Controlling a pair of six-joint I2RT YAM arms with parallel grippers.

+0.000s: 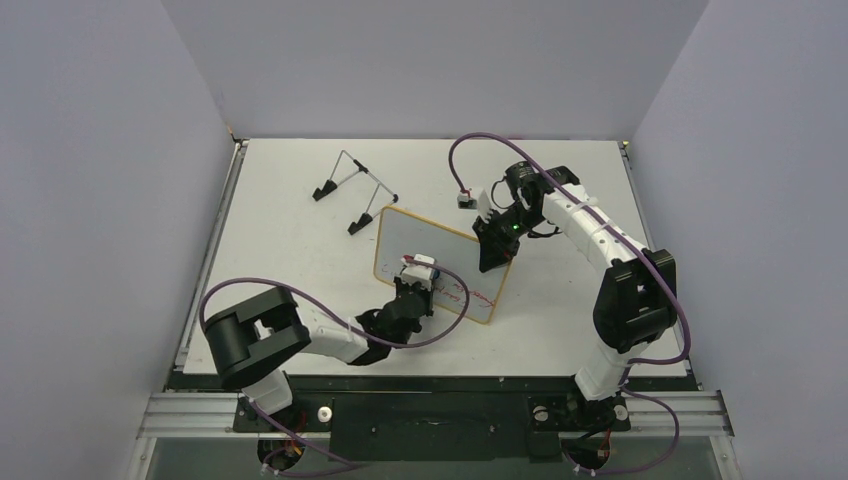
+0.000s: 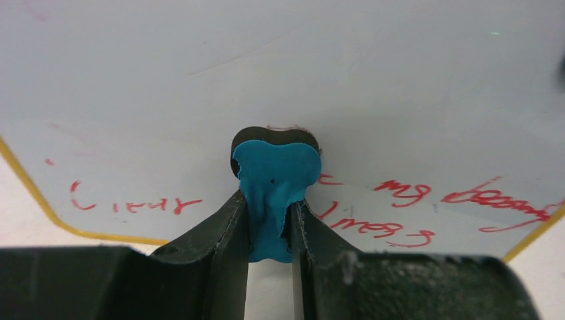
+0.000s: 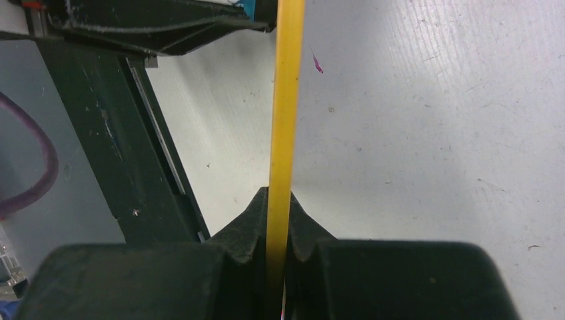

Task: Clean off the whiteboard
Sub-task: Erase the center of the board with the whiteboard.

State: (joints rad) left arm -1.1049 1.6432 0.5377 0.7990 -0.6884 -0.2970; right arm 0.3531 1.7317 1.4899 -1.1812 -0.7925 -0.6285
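Observation:
The whiteboard (image 1: pixel 430 255) with its yellow rim is held tilted above the table middle. Its upper part looks blank, and red handwriting (image 2: pixel 400 193) runs along its lower part. My right gripper (image 1: pixel 493 252) is shut on the board's right edge, and the yellow rim (image 3: pixel 283 133) runs straight up between its fingers in the right wrist view. My left gripper (image 1: pixel 415 290) is shut on a small blue eraser (image 2: pixel 274 193). The eraser's dark felt end (image 2: pixel 274 135) presses against the board face just above the writing.
A thin wire stand (image 1: pixel 352 188) with black feet stands at the back left of the table. The left gripper's dark fingers show at the upper left in the right wrist view. Grey walls close in the table (image 1: pixel 300 250) on three sides.

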